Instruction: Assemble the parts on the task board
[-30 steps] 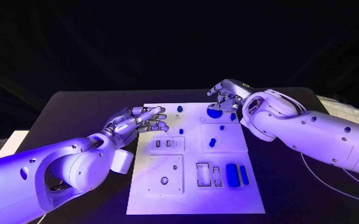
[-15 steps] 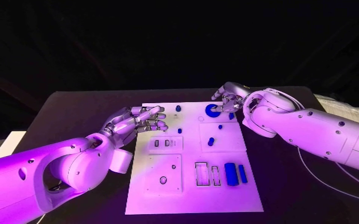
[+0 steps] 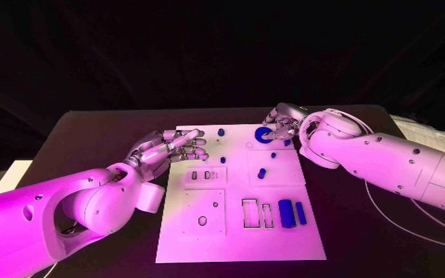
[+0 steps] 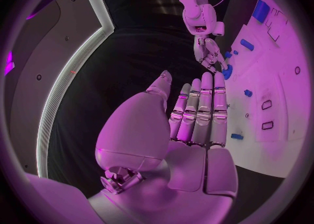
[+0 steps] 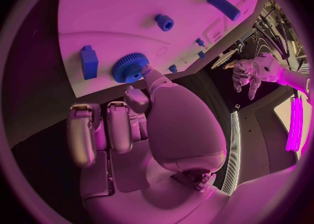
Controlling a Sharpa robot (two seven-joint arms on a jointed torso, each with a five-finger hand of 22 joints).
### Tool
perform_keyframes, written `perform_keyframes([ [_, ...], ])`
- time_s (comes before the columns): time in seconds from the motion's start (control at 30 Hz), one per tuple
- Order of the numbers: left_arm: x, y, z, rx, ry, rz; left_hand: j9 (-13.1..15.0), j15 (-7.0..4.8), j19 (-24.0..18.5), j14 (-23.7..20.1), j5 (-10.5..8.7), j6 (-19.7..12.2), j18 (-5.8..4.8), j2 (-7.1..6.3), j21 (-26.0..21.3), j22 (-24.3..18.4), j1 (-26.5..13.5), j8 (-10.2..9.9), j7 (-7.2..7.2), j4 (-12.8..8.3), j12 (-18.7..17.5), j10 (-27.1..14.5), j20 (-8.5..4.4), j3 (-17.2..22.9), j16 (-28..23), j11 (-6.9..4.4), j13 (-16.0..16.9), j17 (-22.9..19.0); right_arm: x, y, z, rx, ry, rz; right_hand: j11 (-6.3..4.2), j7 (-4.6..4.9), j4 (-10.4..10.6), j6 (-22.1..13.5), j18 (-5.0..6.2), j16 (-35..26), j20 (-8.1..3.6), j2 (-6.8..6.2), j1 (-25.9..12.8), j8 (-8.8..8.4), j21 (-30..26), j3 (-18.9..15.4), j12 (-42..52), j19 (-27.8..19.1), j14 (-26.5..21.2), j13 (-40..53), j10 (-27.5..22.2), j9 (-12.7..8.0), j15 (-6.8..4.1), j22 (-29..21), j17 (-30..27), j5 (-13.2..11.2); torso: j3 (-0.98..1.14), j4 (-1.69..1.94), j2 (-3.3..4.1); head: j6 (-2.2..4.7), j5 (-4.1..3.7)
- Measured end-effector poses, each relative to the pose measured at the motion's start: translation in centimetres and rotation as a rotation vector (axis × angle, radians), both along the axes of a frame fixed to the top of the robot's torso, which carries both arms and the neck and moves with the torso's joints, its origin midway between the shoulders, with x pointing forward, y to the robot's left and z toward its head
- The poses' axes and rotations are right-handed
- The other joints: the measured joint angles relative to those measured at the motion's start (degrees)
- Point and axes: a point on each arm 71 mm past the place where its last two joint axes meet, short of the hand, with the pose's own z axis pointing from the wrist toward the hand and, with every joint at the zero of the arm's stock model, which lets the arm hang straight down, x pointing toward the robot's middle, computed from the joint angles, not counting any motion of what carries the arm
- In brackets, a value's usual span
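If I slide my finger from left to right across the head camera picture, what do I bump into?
Left hand → small blue peg → blue gear → right hand

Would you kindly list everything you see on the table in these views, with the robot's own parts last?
Task board: one, white, in the middle of the black table, with recessed panels and slots.
Gear: one, blue, toothed, at the board's far right part, under the right hand's fingertips.
Rectangular blocks: two, blue, side by side at the board's near right.
Small parts: several, blue, scattered across the board's far half; exact count unclear.
Table: one, black.
Left hand: silver, fingers apart, holding nothing, at the board's left edge.
Right hand: silver, a fingertip touching the gear; whether it grips the gear is unclear.
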Motion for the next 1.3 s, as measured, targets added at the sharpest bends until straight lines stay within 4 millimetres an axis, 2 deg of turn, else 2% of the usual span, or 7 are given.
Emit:
perform_keyframes([
  [0.43,0.0,0.0,0.0,0.000,0.000,0.001,0.00,0.00,0.00,0.00,0.00,0.00,0.00,0.00,-0.23,-0.08,0.00,0.00,0.00,0.00,0.00,0.00,0.00,0.00,0.00,0.00,0.00,-0.07,0.2,0.0,-0.4,-0.022,0.019,-0.004,0.00,-0.06,0.17,0.46,0.01,0.00,0.00,0.00,0.00,0.21,0.00,-0.16,0.22,0.00,0.00,0.40,0.00,0.03,0.00,-0.01,0.20,0.00,0.02,-0.01,0.00,-0.46,0.10],
  [0.73,0.1,0.0,0.0,0.000,0.000,0.001,0.00,0.00,0.00,0.00,0.00,0.00,0.00,0.00,-0.23,-0.08,0.00,0.00,0.00,0.00,0.00,0.00,0.00,0.00,-0.22,0.00,0.00,-0.07,0.5,-0.1,-0.4,-0.026,0.014,-0.009,0.00,-0.24,0.16,0.67,0.01,0.22,0.00,0.31,0.31,0.44,0.00,-0.16,0.22,0.00,0.00,0.78,0.00,0.22,0.00,-0.01,0.36,0.28,0.04,0.01,0.03,-0.41,0.28],
  [0.87,0.1,0.0,0.0,0.000,0.000,0.000,0.00,0.00,0.00,0.00,0.00,0.00,0.00,0.00,-0.22,-0.07,0.00,0.00,0.00,0.00,0.00,0.00,0.00,0.00,-0.22,0.00,0.00,-0.07,0.6,0.0,-0.4,-0.028,0.011,-0.009,0.00,-0.25,0.34,1.54,0.01,0.22,0.00,0.87,0.87,0.83,0.02,0.02,0.60,0.00,0.00,1.22,0.00,0.18,0.00,-0.02,0.58,0.57,0.04,0.01,0.03,-0.56,0.36],
  [0.9,0.1,0.0,0.0,0.000,0.000,0.000,0.00,0.00,0.00,0.00,0.00,0.00,0.00,0.00,-0.22,-0.07,0.00,0.00,0.00,0.00,0.00,0.00,0.00,0.00,-0.22,0.00,0.00,-0.07,0.6,0.1,-0.4,-0.029,0.010,-0.008,0.00,-0.39,0.46,2.05,-0.39,0.44,0.00,1.12,1.08,1.01,0.23,0.19,0.60,0.00,0.00,1.38,0.00,0.14,0.00,-0.02,0.72,0.57,0.04,0.01,0.03,-0.58,0.37],
  [1.07,0.1,0.0,0.0,0.000,0.000,0.000,0.00,0.00,0.00,0.00,0.00,0.00,0.00,0.00,-0.22,-0.07,0.00,0.00,0.00,0.00,0.00,0.00,0.00,0.00,-0.22,0.00,0.00,-0.07,0.6,0.3,-0.4,-0.039,-0.001,-0.002,-0.31,-0.87,-0.49,4.15,-0.61,0.67,-0.21,2.12,1.77,1.80,0.23,1.61,0.95,0.20,0.00,2.06,0.31,0.03,0.00,-0.02,1.07,0.41,0.03,0.04,0.03,-0.66,0.37],
  [1.17,0.1,0.0,0.0,0.000,0.000,0.000,0.00,0.00,0.00,0.00,0.00,0.00,0.00,0.00,-0.22,-0.07,0.00,0.00,0.00,0.00,0.00,0.00,0.00,0.00,-0.22,0.00,0.00,-0.07,0.4,0.5,-0.4,-0.044,-0.010,0.005,-1.12,-1.23,-1.67,4.77,-0.60,0.67,-0.45,3.20,2.86,2.41,0.45,3.13,0.95,0.39,-0.20,2.34,0.33,0.02,-0.24,-0.02,1.07,-0.26,0.01,0.03,0.03,-0.71,0.37],
  [1.3,0.1,0.0,0.0,0.000,0.001,0.000,0.00,0.00,0.00,0.00,0.00,0.00,0.00,0.00,-0.22,-0.07,0.00,0.00,0.00,0.00,0.00,0.00,0.00,0.00,-0.22,0.00,0.00,-0.07,0.1,0.9,-0.5,-0.051,-0.027,0.016,-1.37,-1.21,-2.90,4.79,-0.60,0.99,-0.95,3.47,3.49,2.42,0.45,4.51,0.95,0.30,-0.11,2.60,0.36,-0.04,-0.75,-0.02,1.07,-0.71,0.01,0.01,0.02,-0.73,0.37],
])
